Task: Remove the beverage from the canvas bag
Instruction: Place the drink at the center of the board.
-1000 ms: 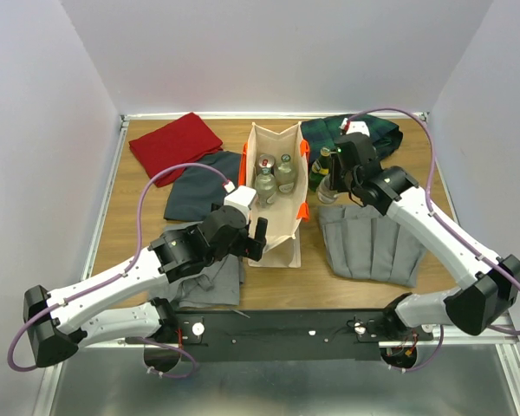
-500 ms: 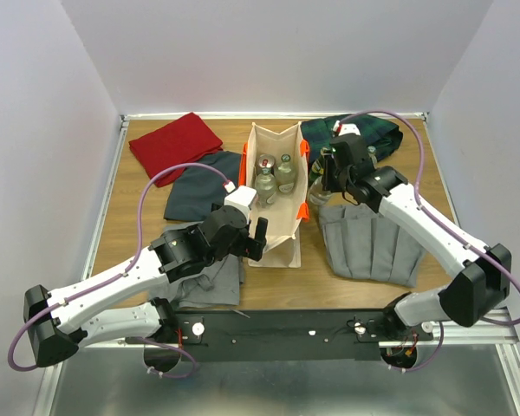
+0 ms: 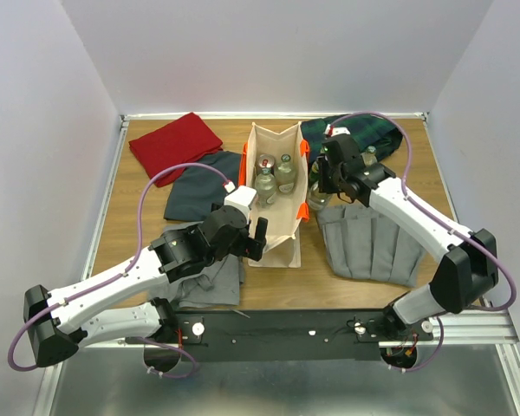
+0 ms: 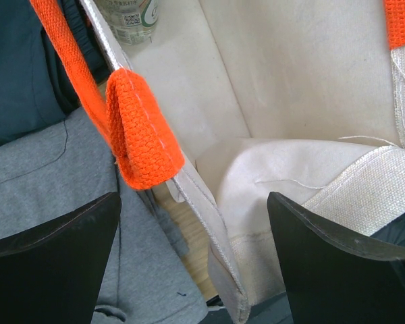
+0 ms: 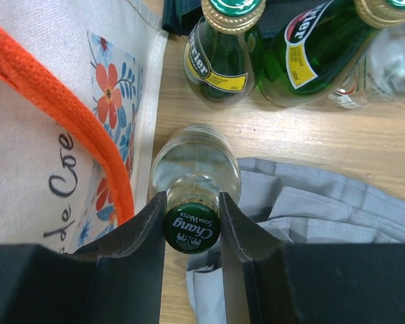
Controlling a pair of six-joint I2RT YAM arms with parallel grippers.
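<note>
Both right fingers (image 5: 155, 226) press against the green cap of a clear soda-water bottle (image 5: 194, 172), one on each side of its neck, so the right gripper (image 5: 192, 229) is closed on that bottle. It stands upright on the wooden desk (image 5: 310, 131), outside the canvas bag (image 5: 40, 128), whose printed side wall and orange handle (image 5: 67, 128) lie just to the left of the fingers; a grey cloth (image 5: 324, 216) lies just to their right, its edge against the bottle's base. Beyond the fingertips stand two green bottles (image 5: 223, 54) with yellow labels and, at the far right, a clear one that is only partly in view. From above, the right gripper (image 3: 322, 184) sits just beside the bag's right wall (image 3: 300, 173), with two more bottles (image 3: 276, 176) and a can upright inside the bag. Over at the other arm, the left fingers (image 4: 54, 260) are spread wide and hold nothing: the bag's near left corner (image 4: 209, 223) and a folded end of orange handle (image 4: 140, 131) lie between them, touching neither finger. Grey fabric (image 4: 61, 175) lies under the left finger, and the bag's pale inner floor stretches ahead of the right one. In the overhead view the left gripper (image 3: 258, 236) hangs at the bag's near end.
</note>
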